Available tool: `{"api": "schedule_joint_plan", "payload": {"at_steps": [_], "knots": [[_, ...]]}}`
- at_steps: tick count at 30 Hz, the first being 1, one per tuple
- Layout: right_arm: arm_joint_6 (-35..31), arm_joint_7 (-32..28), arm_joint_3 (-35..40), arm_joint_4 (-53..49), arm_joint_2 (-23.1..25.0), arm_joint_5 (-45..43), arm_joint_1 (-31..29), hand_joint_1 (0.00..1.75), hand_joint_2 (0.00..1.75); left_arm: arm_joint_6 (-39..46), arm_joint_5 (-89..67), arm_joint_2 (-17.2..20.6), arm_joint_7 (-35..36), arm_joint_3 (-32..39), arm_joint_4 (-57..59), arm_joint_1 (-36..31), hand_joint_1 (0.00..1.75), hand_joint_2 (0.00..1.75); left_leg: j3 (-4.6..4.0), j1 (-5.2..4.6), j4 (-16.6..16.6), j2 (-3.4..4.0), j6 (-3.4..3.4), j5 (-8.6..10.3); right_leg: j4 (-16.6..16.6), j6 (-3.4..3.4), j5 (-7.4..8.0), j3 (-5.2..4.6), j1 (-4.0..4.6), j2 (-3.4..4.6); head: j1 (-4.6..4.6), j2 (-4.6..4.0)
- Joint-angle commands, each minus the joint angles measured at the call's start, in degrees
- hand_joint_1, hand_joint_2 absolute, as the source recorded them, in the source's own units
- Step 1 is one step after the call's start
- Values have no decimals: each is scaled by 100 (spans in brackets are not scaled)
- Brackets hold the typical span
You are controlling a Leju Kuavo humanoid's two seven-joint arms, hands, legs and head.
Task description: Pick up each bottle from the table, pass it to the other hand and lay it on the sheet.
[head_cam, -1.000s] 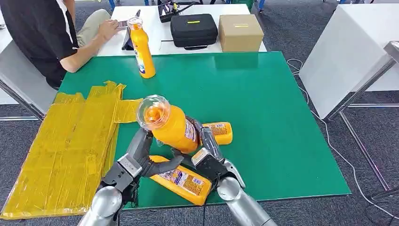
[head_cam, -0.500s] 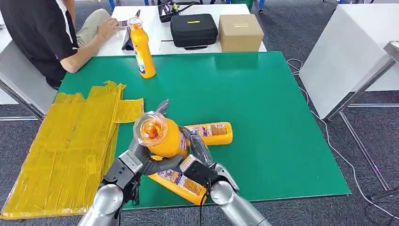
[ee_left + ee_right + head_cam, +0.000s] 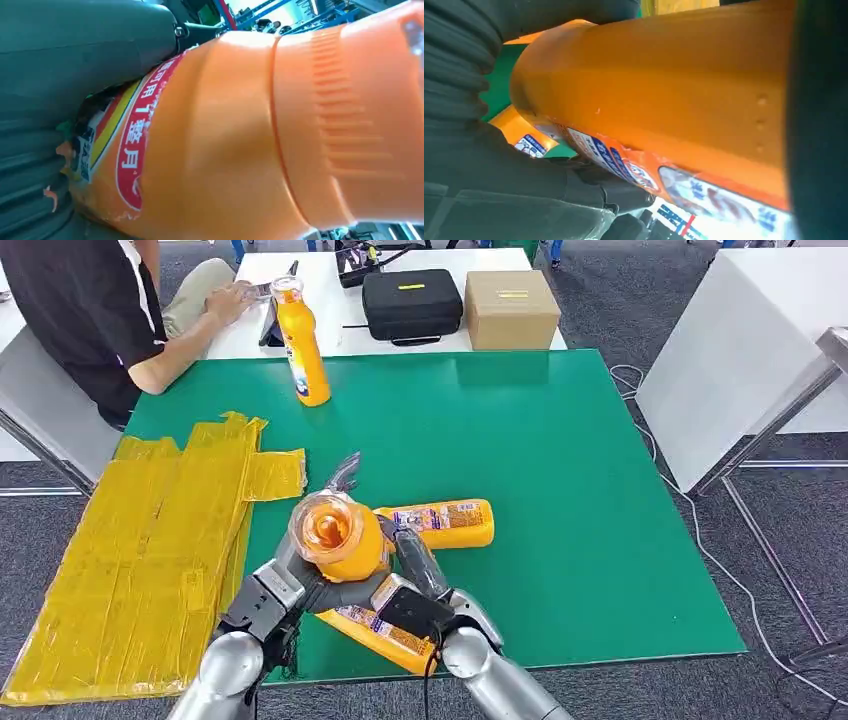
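You have the orange bottle (image 3: 338, 536) held up over the near edge of the green table (image 3: 560, 490), cap toward the camera, with the right hand clamped on it from the right and the left hand (image 3: 290, 585) just starting to close on it from the left. Under it lie two more bottles (image 3: 440, 523), flat on the table. The yellow sheet (image 3: 150, 540) lies to the left. A fourth bottle (image 3: 301, 340) stands upright at the far edge, near a person's arm (image 3: 190, 330).
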Motion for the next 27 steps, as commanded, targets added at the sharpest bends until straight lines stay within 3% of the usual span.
{"api": "schedule_joint_plan", "payload": {"at_steps": [1,23,25,27], "knots": [[21,39,52,223,-19,145,-49,175,175,-135,18,-61,-69,-70,385,-217,175,175,11,5,-3,-3,-14,-2,-9,-4,-1,16,5,-5,2,-2],[-106,-254,-213,42,2,45,-46,175,175,-13,-78,-10,-276,177,277,5,175,175,10,2,-3,4,-11,-2,-6,-3,-1,11,2,2,0,-2],[-379,-339,-251,-312,-86,154,36,0,175,85,-103,17,-342,279,161,85,175,175,7,2,-2,3,-11,-2,-5,-3,-1,8,2,1,0,-2],[-462,-248,-290,-900,-241,165,222,0,175,131,-92,69,-359,414,25,184,175,175,9,3,-1,4,-14,-5,-5,-4,-3,11,3,2,2,-2]]}}
